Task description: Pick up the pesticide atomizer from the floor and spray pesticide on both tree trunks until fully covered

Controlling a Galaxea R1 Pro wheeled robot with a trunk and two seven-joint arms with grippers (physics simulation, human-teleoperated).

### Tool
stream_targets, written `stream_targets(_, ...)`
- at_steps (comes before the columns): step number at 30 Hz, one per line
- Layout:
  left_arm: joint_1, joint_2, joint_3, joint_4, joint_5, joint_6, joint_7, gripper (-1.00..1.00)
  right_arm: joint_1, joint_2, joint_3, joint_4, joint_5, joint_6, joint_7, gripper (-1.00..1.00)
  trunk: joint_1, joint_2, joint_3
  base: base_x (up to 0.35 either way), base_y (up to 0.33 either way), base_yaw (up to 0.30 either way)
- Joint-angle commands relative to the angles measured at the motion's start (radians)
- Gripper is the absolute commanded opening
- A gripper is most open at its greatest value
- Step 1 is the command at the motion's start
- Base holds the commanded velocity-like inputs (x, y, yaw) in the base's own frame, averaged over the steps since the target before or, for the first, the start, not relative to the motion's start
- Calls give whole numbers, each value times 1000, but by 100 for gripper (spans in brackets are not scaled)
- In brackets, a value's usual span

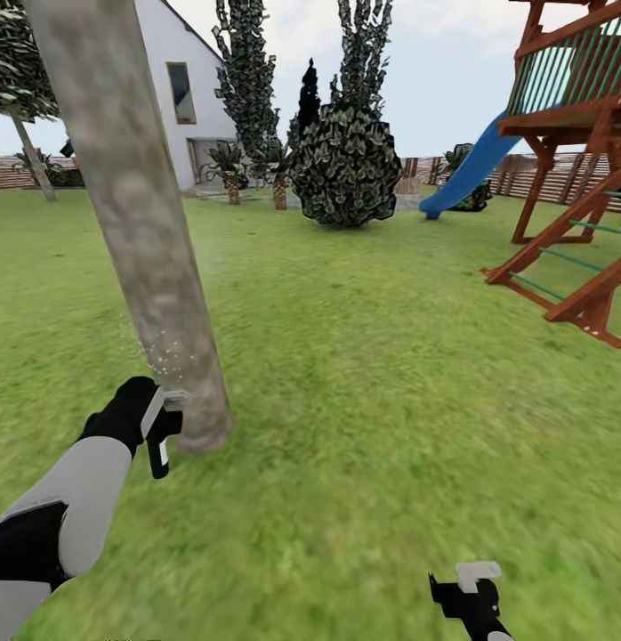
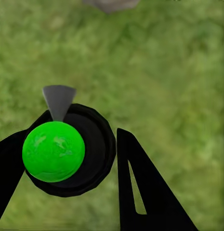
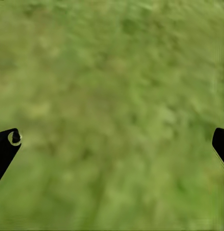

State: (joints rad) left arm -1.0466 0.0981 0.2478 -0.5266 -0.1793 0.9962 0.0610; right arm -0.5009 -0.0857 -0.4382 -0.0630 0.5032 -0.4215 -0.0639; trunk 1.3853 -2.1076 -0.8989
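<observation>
The left tool (image 1: 157, 418), clamped on the small dark green-black pesticide atomizer (image 1: 159, 450) just beside the thick mottled pale trunk (image 1: 137, 223), should sweep its nozzle upward over bare bark, while the right tool (image 1: 466, 592) hangs wide apart, empty.

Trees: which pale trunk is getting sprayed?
The thick near trunk beside the atomizer in the left gripper, with white droplets; the other stands by the fence.

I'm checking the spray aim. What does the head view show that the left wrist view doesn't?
Head view alone: the left gripper holding the atomizer beside the base of the thick trunk, white spray specks on the bark, the right gripper, plus house, bushes and a play set with a slide. Left wrist view alone: the atomizer seen end-on between the fingers, with a bright green round end and grey nozzle. Both share the grass and a bit of the trunk's base.
</observation>
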Motion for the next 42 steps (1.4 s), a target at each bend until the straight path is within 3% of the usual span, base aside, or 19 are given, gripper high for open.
stream_targets(1,0,-1,4,0,-2,3,3,-100,-1,0,-5,2,11,-3,-5,100,0,0,-1,127,-271,256)
stream_targets(13,0,7,4,1,-11,2,3,-100,-1,0,-5,0,11,-5,-6,100,0,0,-1,89,-269,263)
stream_targets(33,0,8,-1,-1,-12,2,3,-100,-1,-1,-5,0,11,-5,-5,100,0,0,-1,1,-276,9)
stream_targets(40,3,35,1,-1,-13,10,7,-100,-1,0,-5,2,12,-4,-6,100,0,0,-1,73,-135,188)
stream_targets(42,31,36,0,5,-11,8,7,-100,-1,0,-5,2,12,-4,-6,100,0,0,-1,5,-7,274)
